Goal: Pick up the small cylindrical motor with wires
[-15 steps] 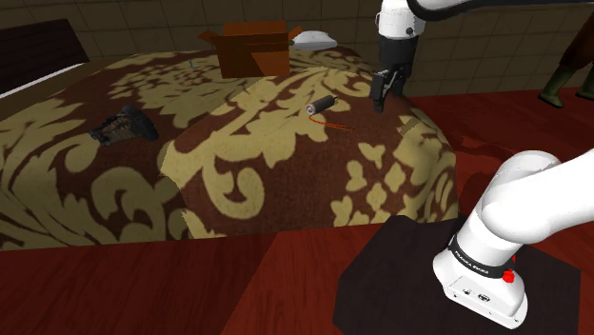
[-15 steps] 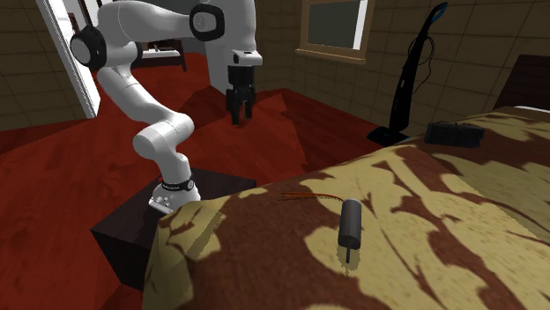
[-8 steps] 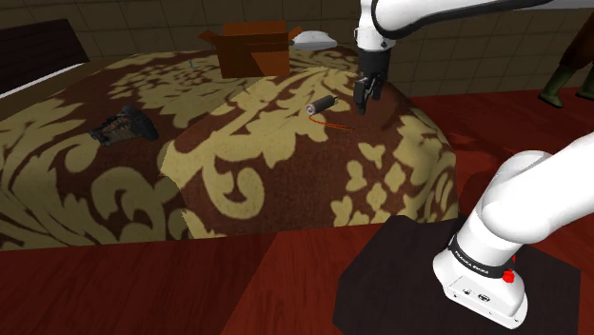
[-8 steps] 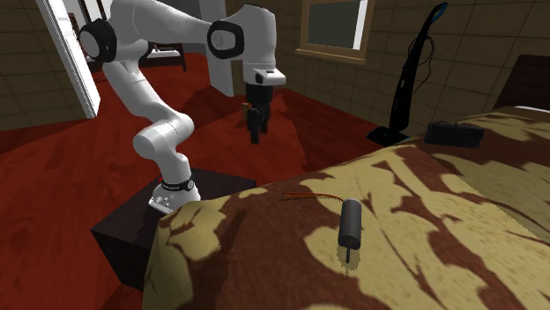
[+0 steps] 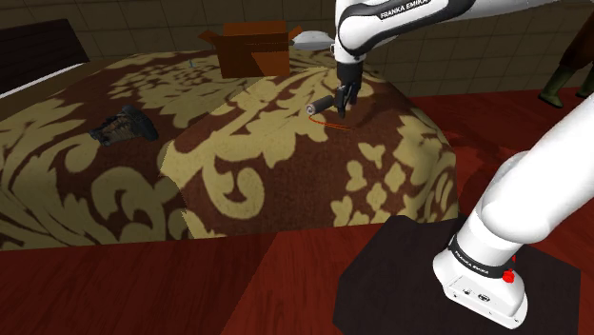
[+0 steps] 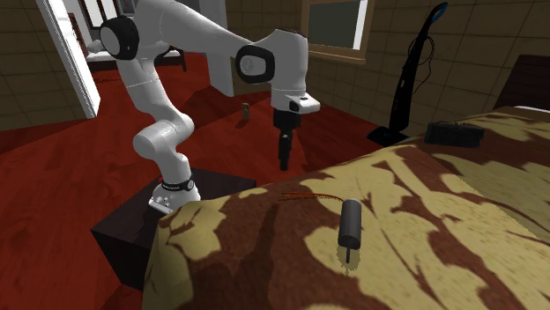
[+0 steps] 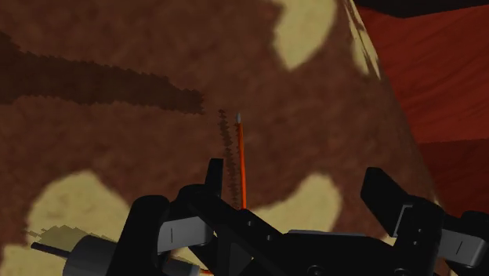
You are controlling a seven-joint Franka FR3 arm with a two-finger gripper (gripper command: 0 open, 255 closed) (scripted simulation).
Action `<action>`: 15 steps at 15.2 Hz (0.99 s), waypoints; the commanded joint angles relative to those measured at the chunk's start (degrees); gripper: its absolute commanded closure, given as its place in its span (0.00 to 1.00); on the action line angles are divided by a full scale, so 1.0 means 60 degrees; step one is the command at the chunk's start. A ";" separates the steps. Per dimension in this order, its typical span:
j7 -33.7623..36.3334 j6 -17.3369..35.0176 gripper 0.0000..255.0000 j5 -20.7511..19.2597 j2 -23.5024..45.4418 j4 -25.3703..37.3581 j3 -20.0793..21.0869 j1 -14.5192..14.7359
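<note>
Inspecting the approach stage of the pick: no grasp has been made.

Location of target: the small dark cylindrical motor (image 5: 322, 105) lies on its side on the brown-and-gold patterned bedspread (image 5: 238, 181), near the corner of the bed closest to the stand (image 5: 457, 285). Its thin orange wires (image 5: 333, 124) trail across the fabric from one end. A cardboard box (image 5: 252, 48) stands well apart, farther back on the bed.

Gripper condition: the gripper (image 5: 345, 97) hangs above the bedspread, just beside the motor in the shoulder view. In the wrist view the fingers (image 7: 384, 196) stand apart and released, with nothing clasped. An orange wire runs across the fabric in the gap between them, while the motor body sits off to one side, outside the nearer finger.

Assessment: the hand is lined up over the wires, not over the body.

Recommendations for the step in hand:
- Shift sideways until the cylinder is centred between the fingers.
- Set the jaws across the narrow width of the cylinder, not along its length.
- Descend slowly; the bedspread is probably soft, and a round body may roll if nudged by one finger first.
- Close on the casing only; a grip on the wires is likely to slip.
</note>
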 commanded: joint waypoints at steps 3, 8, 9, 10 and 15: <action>-0.0733 0.0511 0.00 0.0145 0.1442 0.0914 -0.0165 0.0002; -0.1293 0.0872 0.00 0.0304 0.2634 0.1721 -0.0224 -0.0044; -0.1286 0.0994 0.00 0.0303 0.2670 0.1634 -0.0224 -0.0046; -0.1278 0.1117 0.00 0.0302 0.2707 0.1549 -0.0225 -0.0048; -0.1247 0.1674 0.00 0.0298 0.2901 0.1185 -0.0230 -0.0055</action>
